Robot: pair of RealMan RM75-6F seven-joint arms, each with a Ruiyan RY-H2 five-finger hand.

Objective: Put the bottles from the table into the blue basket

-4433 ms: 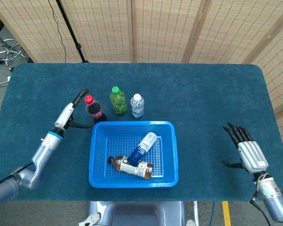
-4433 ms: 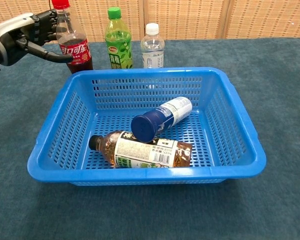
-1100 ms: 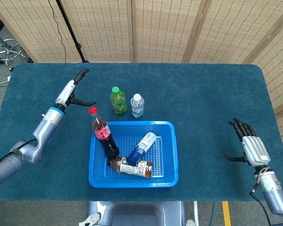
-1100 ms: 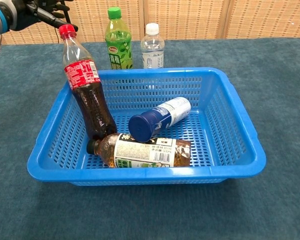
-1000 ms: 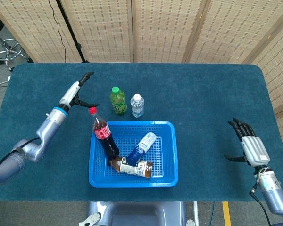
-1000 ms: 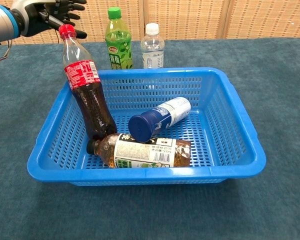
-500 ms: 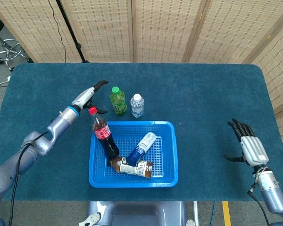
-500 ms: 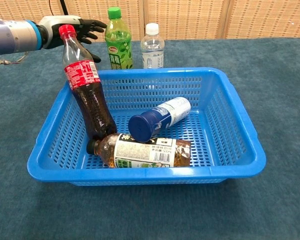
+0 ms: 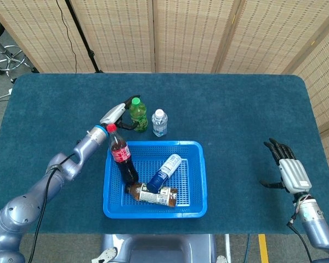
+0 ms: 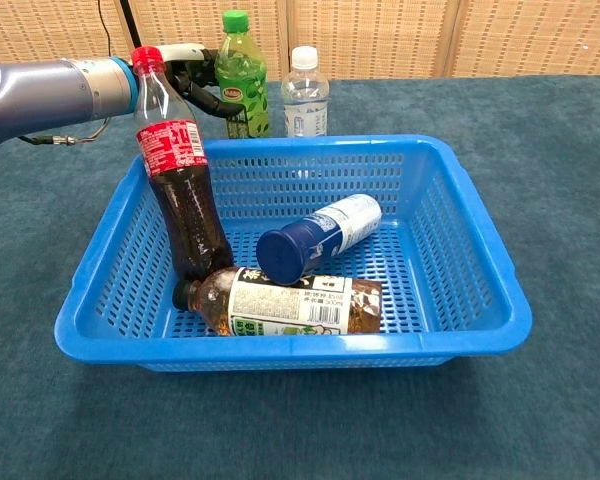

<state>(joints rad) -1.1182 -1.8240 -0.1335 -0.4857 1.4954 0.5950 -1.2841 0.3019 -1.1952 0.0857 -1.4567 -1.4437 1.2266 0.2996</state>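
**Teal table before wicker screens: green bottle at left hand**

Green-capped bottle (image 9: 136, 115): upright on the teal table (image 9: 236, 109), just behind the blue basket (image 9: 194, 175), beside a clear water bottle (image 9: 159, 123). Left hand (image 9: 120, 114): arm outstretched, fingers curved around the green bottle; firm grip cannot be confirmed. Basket holds a leaning cola bottle (image 9: 120, 155), a blue-capped bottle (image 9: 165, 171) and a tea bottle (image 9: 152, 194). Right hand (image 9: 289, 172): well apart, fingers spread, empty.

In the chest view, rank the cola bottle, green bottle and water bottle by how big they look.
1. Cola bottle, clearly largest, though it is nearer the camera.
2. Green bottle.
3. Water bottle, only slightly smaller than the green one; the basket hides both bases.
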